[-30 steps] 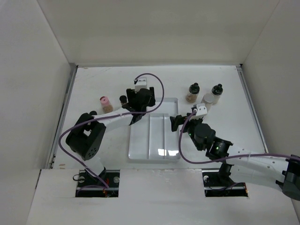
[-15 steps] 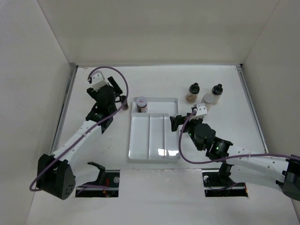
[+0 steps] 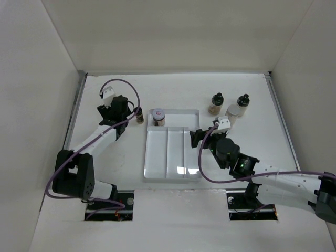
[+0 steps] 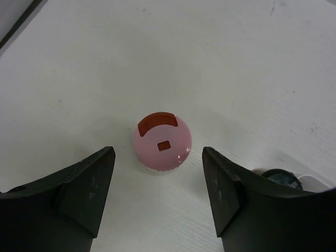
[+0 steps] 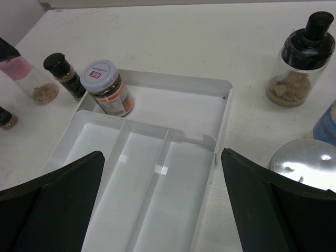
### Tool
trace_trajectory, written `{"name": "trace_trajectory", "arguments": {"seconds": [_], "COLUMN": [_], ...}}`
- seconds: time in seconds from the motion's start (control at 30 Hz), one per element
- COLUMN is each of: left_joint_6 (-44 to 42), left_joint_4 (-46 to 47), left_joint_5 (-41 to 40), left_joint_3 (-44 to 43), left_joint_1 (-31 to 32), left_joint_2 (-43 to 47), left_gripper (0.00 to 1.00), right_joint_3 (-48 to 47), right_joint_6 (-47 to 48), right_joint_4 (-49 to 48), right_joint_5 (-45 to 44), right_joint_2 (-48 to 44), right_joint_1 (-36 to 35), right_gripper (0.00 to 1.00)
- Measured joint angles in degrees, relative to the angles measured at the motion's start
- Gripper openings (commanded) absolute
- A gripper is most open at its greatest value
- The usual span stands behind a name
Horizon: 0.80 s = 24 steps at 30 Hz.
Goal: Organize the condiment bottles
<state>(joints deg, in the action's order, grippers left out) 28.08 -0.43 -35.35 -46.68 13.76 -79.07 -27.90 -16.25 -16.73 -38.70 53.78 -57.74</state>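
Your left gripper (image 4: 157,155) has its jaws apart, one on each side of the one pink-capped bottle (image 4: 161,140). The bottle stands upright on the table (image 4: 236,63) between the fingers, with a gap on each side (no contact shows).

Seen from your right gripper (image 5: 161,153), two more small bottles stand far off to its left. One is a dark-capped bottle (image 5: 6,118), cut by the frame edge. The other is a small black-capped bottle (image 5: 64,75) just outside the tray (image 5: 173,77).

There is one tray, with three long compartments and one crosswise compartment at the far end. It holds one red-labelled jar (image 5: 107,89), upright at the left end of that far compartment.

The right gripper hangs over the tray's right side with its jaws wide apart and nothing between them.

To its right stand three more. One black-capped bottle of tan chunks (image 5: 302,65) is ahead of it. One silver-capped jar (image 5: 304,163) is close beside its right finger. A second tall black-capped bottle (image 3: 241,103) stands just beyond that jar.

That makes seven in all.
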Motion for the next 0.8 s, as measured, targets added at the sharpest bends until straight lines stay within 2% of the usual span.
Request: {"name": "trace_trajectory", "arguments": {"seconds": [0.13,0.3,0.4,0.63,0.8], "left_joint_6": [0.07,0.24,0.26,-0.31,-1.09], "left_joint_4": [0.26,0.96,1.46,2.19,1.92], "left_joint_5": [0.02,0.50,0.55,-0.81,-2.84], "left_joint_3": [-0.04,-0.04,-0.04,0.11,-1.73], "left_joint_1": [-1.07,-1.36,-0.85,2.54,8.37], "left_joint_2": [-3.02,-5.75,-5.35,4.66,12.46], "left_gripper": [0.62,0.40,0.34,0.29,0.29], "right_joint_3": [0.00,0.00,0.00,0.00,0.00], "right_joint_6": [-0.02,0.00,-0.02,-0.02,-0.02], "right_joint_4": [-0.02,-0.04,-0.04,-0.09,-0.04], "right_joint_5": [0.00,0.00,0.02,0.07,0.09], "right_joint_2": [0.00,0.17,0.46,1.11,0.90], "right_joint_1": [0.00,0.00,0.00,0.00,0.00], "right_gripper": [1.00,1.00,1.00,1.00,1.00]}}
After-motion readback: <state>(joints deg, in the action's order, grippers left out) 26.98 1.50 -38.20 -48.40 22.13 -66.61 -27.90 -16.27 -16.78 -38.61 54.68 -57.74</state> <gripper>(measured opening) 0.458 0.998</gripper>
